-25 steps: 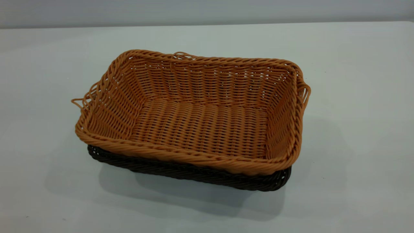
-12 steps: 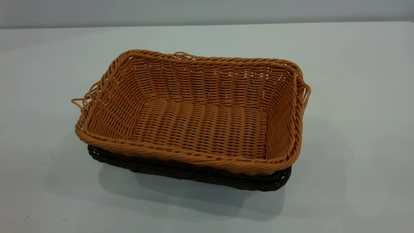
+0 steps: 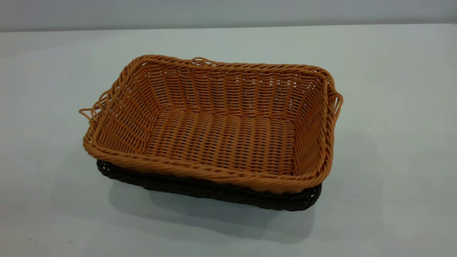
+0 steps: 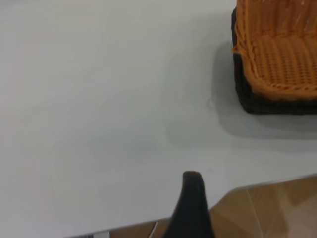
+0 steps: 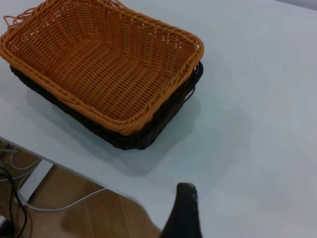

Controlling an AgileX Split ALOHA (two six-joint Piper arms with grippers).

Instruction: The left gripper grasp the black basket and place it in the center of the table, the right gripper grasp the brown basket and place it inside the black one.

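The brown basket (image 3: 221, 135) sits nested inside the black basket (image 3: 214, 191) near the middle of the table (image 3: 392, 107). Only the black basket's front rim and right corner show under it. Neither gripper is in the exterior view. In the left wrist view the left gripper (image 4: 190, 208) is a dark shape at the table's edge, well away from the brown basket (image 4: 282, 54) and the black basket (image 4: 277, 104). In the right wrist view the right gripper (image 5: 184, 213) is also back at the table's edge, apart from the brown basket (image 5: 99, 64) and the black basket (image 5: 148, 129). Nothing shows in either gripper.
The table's edge runs close to both grippers, with wooden floor (image 4: 267, 208) beyond it. Cables (image 5: 15, 198) lie on the floor below the edge in the right wrist view. A pale wall (image 3: 228, 12) stands behind the table.
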